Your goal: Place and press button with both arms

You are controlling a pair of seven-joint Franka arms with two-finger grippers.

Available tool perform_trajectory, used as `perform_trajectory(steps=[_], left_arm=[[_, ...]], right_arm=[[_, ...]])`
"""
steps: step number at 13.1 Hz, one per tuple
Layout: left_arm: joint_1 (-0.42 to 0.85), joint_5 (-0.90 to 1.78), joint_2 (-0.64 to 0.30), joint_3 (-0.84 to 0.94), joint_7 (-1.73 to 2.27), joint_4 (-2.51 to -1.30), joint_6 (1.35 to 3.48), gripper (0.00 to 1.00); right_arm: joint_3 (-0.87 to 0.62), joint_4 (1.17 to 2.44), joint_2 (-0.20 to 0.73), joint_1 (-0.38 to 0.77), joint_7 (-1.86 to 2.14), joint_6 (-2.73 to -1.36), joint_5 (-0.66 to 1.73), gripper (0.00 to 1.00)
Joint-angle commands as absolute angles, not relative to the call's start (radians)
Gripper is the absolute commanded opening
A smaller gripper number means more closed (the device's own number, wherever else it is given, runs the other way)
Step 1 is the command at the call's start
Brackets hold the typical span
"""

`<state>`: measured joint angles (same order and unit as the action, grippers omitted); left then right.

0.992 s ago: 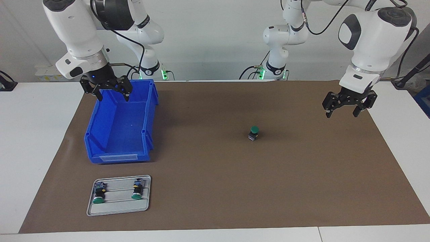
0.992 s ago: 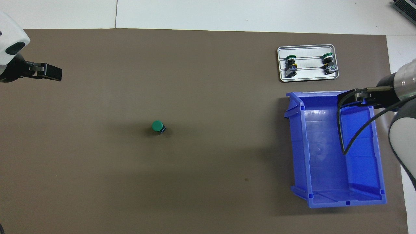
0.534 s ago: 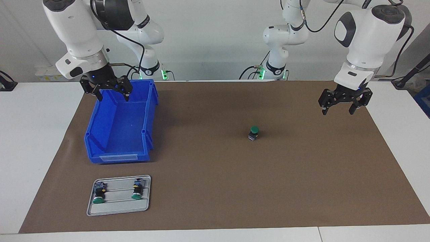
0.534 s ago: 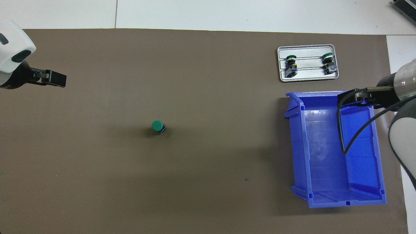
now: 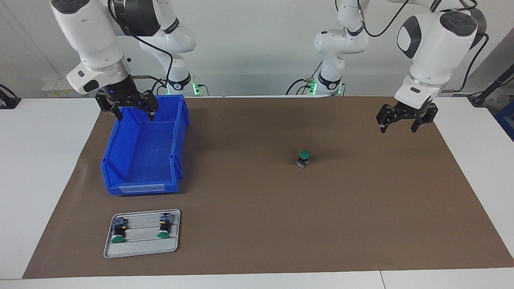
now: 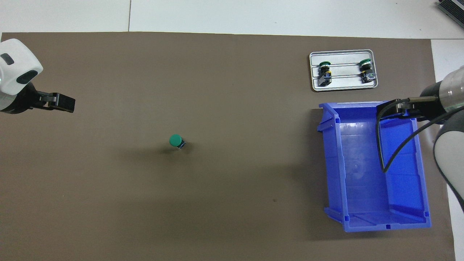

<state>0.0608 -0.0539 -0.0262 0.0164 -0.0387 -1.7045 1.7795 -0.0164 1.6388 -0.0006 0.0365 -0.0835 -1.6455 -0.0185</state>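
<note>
— Button first: from the facing camera, where does it stand?

— Upright on the brown mat, green cap up, about mid-table and toward my left arm's end, touched by nothing. My left fingers hang over the mat at that end, spread wide and empty, well apart from the button.

— And your right fingers?

— My right fingers hover over the blue bin, toward the wall farthest from my bases, also spread wide with nothing between them. Farther from me than the bin lies a grey tray with two more green-capped buttons lying on their sides in its grooves.

— Now the camera overhead?

— The button shows its round green cap, with the grey-blue block peeking out beside it. My left fingers come in edge-on there, so that view alone does not show their gap; they are over bare mat. My right fingers are over the bin's end that lies farthest from me, just beside the tray. The two spare buttons rest in the tray, caps pointing away from me.
</note>
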Motion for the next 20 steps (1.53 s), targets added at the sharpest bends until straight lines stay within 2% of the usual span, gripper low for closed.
perform_trajectory(steps=[1,20], left_arm=[[0.087,0.005,0.017,-0.009,-0.043,-1.790,1.832,0.99],[0.019,0.026,0.012,-0.012,-0.043,-1.801,1.864,1.00]], right_arm=[[-0.017,1.649,-0.014,0.032,-0.057,-1.638,-0.008,1.00],[-0.017,1.649,-0.014,0.032,-0.057,-1.640,-0.008,1.00]])
